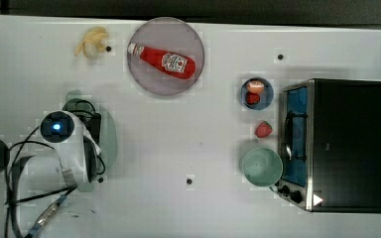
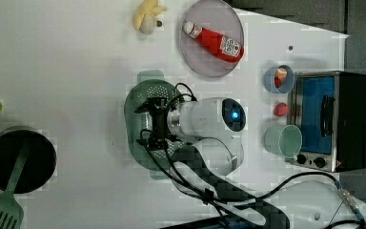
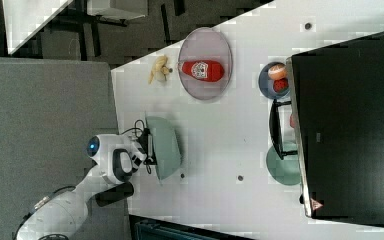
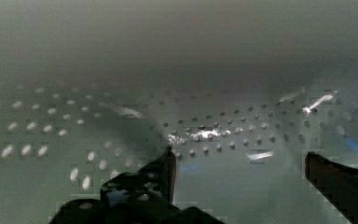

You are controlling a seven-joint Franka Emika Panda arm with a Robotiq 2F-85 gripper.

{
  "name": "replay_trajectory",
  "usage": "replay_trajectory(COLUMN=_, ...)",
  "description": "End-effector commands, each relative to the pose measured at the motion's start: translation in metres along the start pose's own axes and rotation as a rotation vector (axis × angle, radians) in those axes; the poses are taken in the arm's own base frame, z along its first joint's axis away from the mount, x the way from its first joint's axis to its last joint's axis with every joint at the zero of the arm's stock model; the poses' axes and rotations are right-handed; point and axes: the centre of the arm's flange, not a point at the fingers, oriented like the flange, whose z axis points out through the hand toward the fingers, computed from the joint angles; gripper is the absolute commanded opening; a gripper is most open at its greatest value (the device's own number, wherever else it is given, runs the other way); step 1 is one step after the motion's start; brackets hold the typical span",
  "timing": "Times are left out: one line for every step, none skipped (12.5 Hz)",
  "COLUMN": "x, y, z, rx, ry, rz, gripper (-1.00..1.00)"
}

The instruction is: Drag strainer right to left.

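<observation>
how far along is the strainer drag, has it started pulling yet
Done: the arm has reached the strainer, and the gripper sits low inside it, fingers open over the perforated bottom. In hand: dragging the strainer left with the fingers against its inside; nothing is gripped. Left: the rest of the drag, which is under way; the strainer lies on the table at the top view's left, far from the toaster oven.

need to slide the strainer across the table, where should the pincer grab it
Grip the thin side wall of the strainer, coming straight down from above with one finger inside and one outside. It sits upright, open top up, and its rim is narrow enough for the open pincer, now low inside it.
</observation>
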Motion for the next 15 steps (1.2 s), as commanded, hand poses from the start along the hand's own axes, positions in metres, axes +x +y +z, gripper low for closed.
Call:
replay_trajectory(x=-0.058, y=0.015, z=-0.011, rx=0.009, ry=-0.031, rz=-0.023, gripper=1.0)
replay_trajectory(x=-0.065, y=0.017, z=-0.008, rx=0.011, ry=-0.033, rz=-0.034, gripper=1.0)
replay_trajectory(x=-0.072, y=0.018, z=-0.007, rx=0.012, ry=-0.037, rz=-0.038, gripper=1.0)
replay_trajectory(x=-0.077, y=0.02, z=-0.005, rx=0.011, ry=-0.038, rz=-0.034, gripper=1.0)
replay_trajectory(x=-0.084, y=0.018, z=-0.005, rx=0.024, ry=-0.047, rz=-0.04, gripper=1.0)
replay_trajectory(x=-0.09, y=0.017, z=-0.005, rx=0.026, ry=-0.052, rz=-0.047, gripper=1.0)
replay_trajectory(x=-0.093, y=0.018, z=-0.004, rx=0.023, ry=-0.053, rz=-0.051, gripper=1.0)
replay_trajectory(x=-0.095, y=0.017, z=-0.006, rx=0.026, ry=-0.055, rz=-0.053, gripper=1.0)
replay_trajectory(x=-0.095, y=0.017, z=-0.007, rx=0.023, ry=-0.05, rz=-0.06, gripper=1.0)
replay_trajectory(x=-0.093, y=0.014, z=-0.016, rx=0.031, ry=-0.05, rz=-0.074, gripper=1.0)
replay_trajectory(x=-0.09, y=0.009, z=-0.035, rx=0.054, ry=-0.052, rz=-0.1, gripper=1.0)
replay_trajectory(x=-0.084, y=0.006, z=-0.058, rx=0.053, ry=-0.043, rz=-0.132, gripper=1.0)
replay_trajectory(x=-0.075, y=0.002, z=-0.088, rx=0.052, ry=-0.031, rz=-0.194, gripper=1.0)
replay_trajectory(x=-0.063, y=-0.005, z=-0.125, rx=0.067, ry=-0.023, rz=-0.262, gripper=1.0)
replay_trajectory(x=-0.045, y=-0.013, z=-0.164, rx=0.076, ry=-0.016, rz=-0.319, gripper=1.0)
